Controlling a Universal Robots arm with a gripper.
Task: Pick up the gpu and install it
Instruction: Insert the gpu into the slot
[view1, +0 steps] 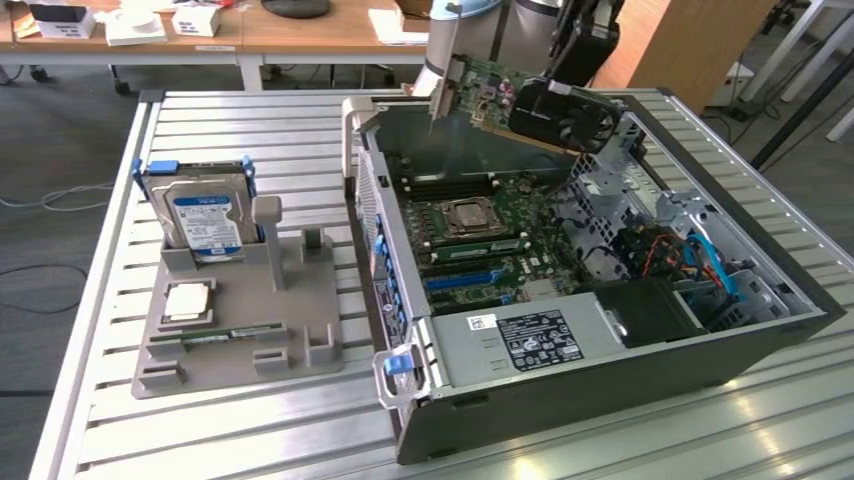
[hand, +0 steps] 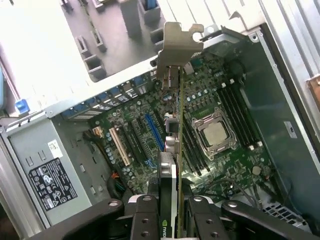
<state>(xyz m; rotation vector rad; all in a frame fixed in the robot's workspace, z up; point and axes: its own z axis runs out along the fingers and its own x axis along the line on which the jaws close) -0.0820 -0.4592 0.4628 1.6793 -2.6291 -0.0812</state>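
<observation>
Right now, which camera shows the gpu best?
The exterior view: the gpu shows its broad face there, black fan, green board and metal bracket, held above the open computer case. The wrist view sees it edge-on, a thin strip running from the gripper to the bracket.

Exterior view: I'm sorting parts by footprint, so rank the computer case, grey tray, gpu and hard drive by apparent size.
1. computer case
2. grey tray
3-4. gpu and hard drive: the gpu looks slightly bigger, but it hangs raised above the case, so that is unsure.
</observation>
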